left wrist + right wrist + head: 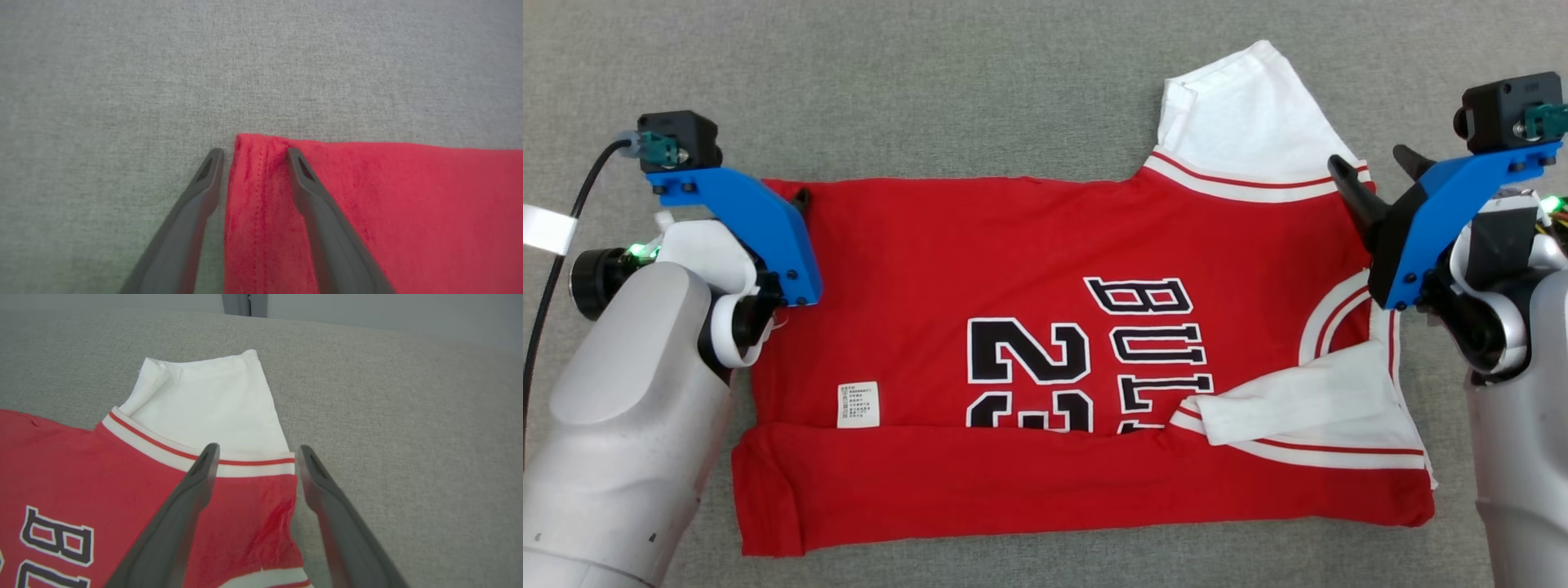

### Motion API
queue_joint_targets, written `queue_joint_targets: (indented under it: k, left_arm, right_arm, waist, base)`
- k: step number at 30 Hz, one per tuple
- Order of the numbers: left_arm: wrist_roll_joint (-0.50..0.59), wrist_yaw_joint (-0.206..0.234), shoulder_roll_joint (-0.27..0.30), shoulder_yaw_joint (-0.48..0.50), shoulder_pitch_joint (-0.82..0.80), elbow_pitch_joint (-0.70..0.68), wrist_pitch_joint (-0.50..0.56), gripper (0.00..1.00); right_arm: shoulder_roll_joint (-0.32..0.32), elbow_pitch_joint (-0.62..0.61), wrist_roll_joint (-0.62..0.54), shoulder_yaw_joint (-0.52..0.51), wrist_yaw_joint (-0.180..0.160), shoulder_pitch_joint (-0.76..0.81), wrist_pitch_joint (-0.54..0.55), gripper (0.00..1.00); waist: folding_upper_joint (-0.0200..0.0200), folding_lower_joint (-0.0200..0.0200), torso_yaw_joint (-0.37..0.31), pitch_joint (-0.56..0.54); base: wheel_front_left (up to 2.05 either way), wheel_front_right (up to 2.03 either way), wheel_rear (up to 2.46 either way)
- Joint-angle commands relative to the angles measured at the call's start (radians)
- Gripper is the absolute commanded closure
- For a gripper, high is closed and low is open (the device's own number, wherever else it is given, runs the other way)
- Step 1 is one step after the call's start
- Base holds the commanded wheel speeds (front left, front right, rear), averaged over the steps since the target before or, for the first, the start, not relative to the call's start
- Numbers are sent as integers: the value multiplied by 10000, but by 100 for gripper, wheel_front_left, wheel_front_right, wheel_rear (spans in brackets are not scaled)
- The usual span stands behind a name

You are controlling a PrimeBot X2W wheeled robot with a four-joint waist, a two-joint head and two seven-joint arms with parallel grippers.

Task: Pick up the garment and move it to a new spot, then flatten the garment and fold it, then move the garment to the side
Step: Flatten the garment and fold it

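Red Bulls jersey [980, 245] lay flat on the grey fabric worktop [931, 82], near edge folded over; left tool [254, 155] and right tool [257, 451], both standing apart, straddled its far corners, and should close evenly on all cloth layers before lifting together

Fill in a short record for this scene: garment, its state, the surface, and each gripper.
garment: red jersey with white sleeves and a number 23 print
state: lying flat, near edge folded up over the print
surface: grey fabric surface
left gripper: open, fingers astride the jersey's far left corner
right gripper: open, over the shoulder edge beside the far white sleeve
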Motion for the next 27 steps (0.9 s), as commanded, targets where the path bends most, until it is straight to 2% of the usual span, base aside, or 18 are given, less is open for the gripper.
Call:
queue_joint_targets:
  k: [1, 8, 16, 27]
  left_arm:
    - [-65, -136, -185, -194, 199, 256, 266, 100]
    - [-28, -370, -398, -327, -68, 221, 4, 100]
    - [161, -676, -871, -667, -351, -201, -335, 100]
    - [232, -923, -1158, -1003, -376, -462, -567, 100]
  right_arm:
    - [-111, 88, -12, 46, 5, -317, 56, 0]
    - [-488, 1153, 68, 216, 5, -1645, 313, 0]
    - [-867, 3271, -516, -31, 5, -3565, 350, 0]
    - [-1010, 5288, -1289, -243, 4, -4781, -190, 0]
  waist:
    - [-1, -1, 114, 83]
    - [-1, -1, 590, 576]
    - [-1, -1, 1332, 1284]
    - [-1, -1, 1770, 1550]
  base:
    - [0, 0, 0]
    - [0, 0, 0]
    - [0, 0, 0]
    - [0, 0, 0]
